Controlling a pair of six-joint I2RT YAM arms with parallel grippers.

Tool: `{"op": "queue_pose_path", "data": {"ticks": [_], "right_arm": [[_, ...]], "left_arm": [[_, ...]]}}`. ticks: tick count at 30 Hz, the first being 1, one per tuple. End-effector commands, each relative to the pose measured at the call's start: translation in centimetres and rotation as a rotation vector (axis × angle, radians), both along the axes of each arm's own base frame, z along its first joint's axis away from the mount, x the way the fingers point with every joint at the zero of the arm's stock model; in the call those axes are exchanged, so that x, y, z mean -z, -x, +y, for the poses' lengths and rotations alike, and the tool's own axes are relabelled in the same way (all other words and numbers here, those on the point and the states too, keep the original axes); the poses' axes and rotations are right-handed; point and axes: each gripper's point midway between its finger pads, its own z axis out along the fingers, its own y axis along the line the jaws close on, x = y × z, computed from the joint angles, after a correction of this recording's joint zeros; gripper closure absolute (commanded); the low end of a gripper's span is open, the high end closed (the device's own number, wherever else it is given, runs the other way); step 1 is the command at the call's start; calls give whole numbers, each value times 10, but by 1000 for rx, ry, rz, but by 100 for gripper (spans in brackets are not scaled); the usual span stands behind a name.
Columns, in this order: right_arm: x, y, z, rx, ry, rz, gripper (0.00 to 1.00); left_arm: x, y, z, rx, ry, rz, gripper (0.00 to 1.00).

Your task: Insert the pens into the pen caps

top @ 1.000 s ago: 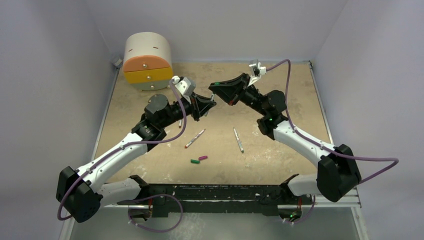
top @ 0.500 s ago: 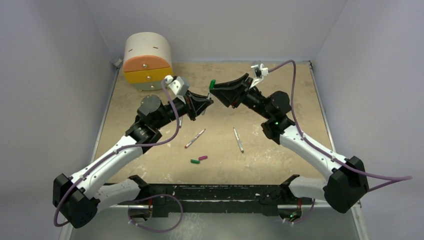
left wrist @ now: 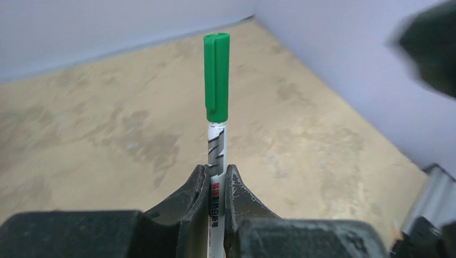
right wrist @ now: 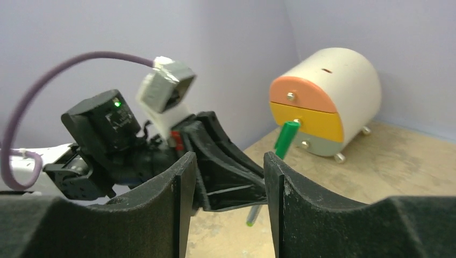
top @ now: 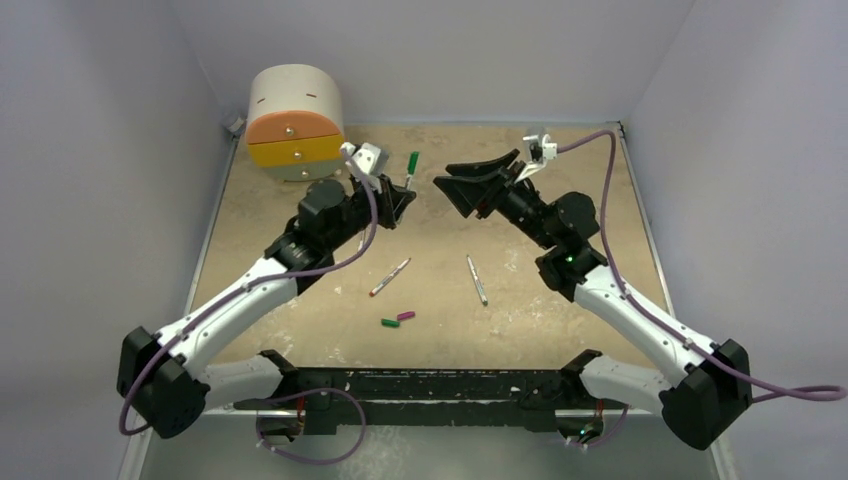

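Top external view: the left gripper (top: 400,190) pinches a pen (left wrist: 216,156) topped by a green cap (top: 412,164), raised near the round drawer unit (top: 295,120). The right gripper (top: 453,195) faces it, jaws spread and empty. On the table (top: 520,330) lie a loose pen (top: 390,277), a second pen (top: 477,279), and, side by side, a loose green cap (top: 389,323) and a magenta cap (top: 406,316).
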Motion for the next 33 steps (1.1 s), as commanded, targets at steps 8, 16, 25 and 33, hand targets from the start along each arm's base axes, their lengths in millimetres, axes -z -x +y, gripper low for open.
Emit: {"op": "queue_pose_path", "data": {"ticks": [8, 16, 25, 33], "right_arm": [[60, -39, -57, 402, 168, 188, 52], [78, -42, -48, 371, 202, 220, 53], [109, -49, -44, 366, 253, 266, 53], [127, -54, -44, 384, 287, 299, 53]], "left_arm": [[156, -66, 62, -484, -307, 345, 100], [231, -72, 84, -616, -473, 487, 100], [269, -78, 91, -659, -560, 527, 100], [275, -86, 88, -651, -609, 539, 84]]}}
